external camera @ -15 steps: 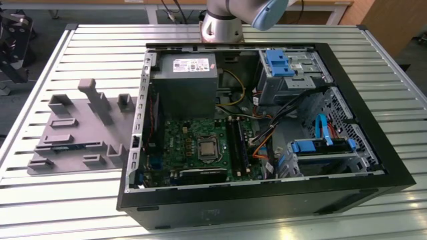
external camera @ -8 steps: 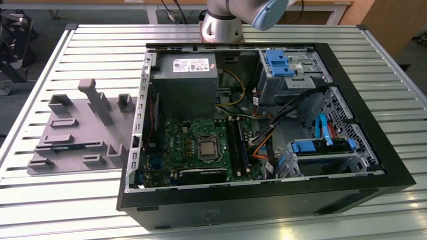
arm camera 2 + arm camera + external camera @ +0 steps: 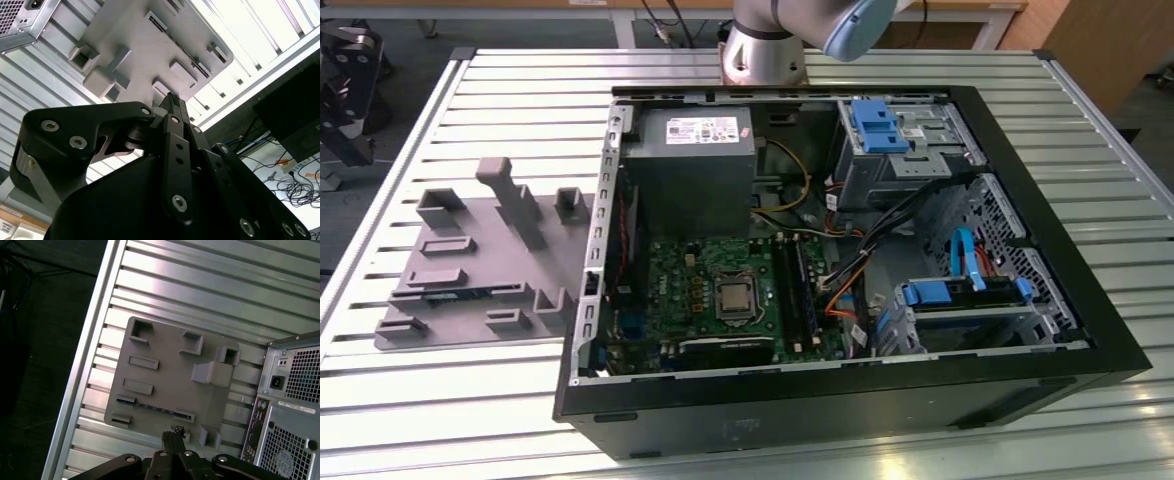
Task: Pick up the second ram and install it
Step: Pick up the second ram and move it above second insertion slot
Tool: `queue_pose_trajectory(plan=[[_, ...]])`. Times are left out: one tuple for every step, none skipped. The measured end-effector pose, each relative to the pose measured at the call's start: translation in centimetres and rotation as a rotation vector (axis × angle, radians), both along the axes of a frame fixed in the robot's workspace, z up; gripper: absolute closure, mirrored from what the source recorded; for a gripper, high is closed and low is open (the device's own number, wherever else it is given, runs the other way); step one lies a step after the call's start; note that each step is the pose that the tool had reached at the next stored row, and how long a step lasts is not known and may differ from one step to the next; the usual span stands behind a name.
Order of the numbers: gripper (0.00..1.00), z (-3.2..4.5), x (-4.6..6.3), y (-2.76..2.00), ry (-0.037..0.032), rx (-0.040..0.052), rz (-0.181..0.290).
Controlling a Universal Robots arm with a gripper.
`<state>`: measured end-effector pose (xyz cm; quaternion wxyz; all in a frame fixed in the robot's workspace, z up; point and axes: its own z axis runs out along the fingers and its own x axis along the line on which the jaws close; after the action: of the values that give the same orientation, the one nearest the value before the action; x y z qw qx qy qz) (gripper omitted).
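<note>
One stick, the second ram, sits in the grey fixture plate at the exterior view's left, on the slatted surface. To the right of the plate lies the open computer case, with the long black memory slots on its motherboard.

Hazards, judged from this position:
- The claw has its fingers drawn together and grips nothing. A descent in that condition would likely press the tips onto the thin board instead of straddling it, and could crack it or lever it out of its holders.
- The raised grey blocks stand near the stick. An off-line approach could foul the fingers on them.

Position: in the first wrist view the claw hangs above the near edge of the plate. The second ram lies below and just beyond the tips, between two end holders, apart from the claw and not touched by it.
</note>
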<state>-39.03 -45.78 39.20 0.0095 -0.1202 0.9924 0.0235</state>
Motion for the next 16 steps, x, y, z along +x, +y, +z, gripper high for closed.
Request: queue_pose_trajectory(plan=[[0.89, 0.0, 0.0, 0.0, 0.0, 0.0, 0.0], [0.89, 0.0, 0.0, 0.0, -0.0001, 0.0, 0.0], [0.89, 0.0, 0.0, 0.0, 0.0, 0.0, 0.0], [0.89, 0.0, 0.0, 0.0, 0.0, -0.0001, 0.0], [0.89, 0.0, 0.0, 0.0, 0.0, 0.0, 0.0], [0.89, 0.0, -0.01, 0.0, 0.0, 0.0, 0.001], [0.89, 0.0, -0.01, 0.0, 0.0001, 0.0, 0.009], [0.89, -0.02, -0.01, 0.01, 0.0, 0.0, 0.027], [0.89, -0.04, -0.02, 0.01, 0.0, -0.0001, 0.046], [0.89, -0.06, -0.01, 0.01, 0.0, 0.0, 0.064], [0.89, -0.09, -0.01, 0.0, 0.0, -0.0001, 0.082], [0.89, -0.11, -0.01, 0.0, 0.0, 0.0, 0.1], [0.89, -0.13, -0.01, 0.0, 0.0, 0.0, 0.118], [0.89, -0.15, -0.01, 0.0, 0.0, 0.0, 0.135], [0.89, -0.17, -0.01, 0.0, 0.0, 0.0, 0.155], [0.89, -0.18, -0.01, 0.0, 0.0, -0.0001, 0.173]])
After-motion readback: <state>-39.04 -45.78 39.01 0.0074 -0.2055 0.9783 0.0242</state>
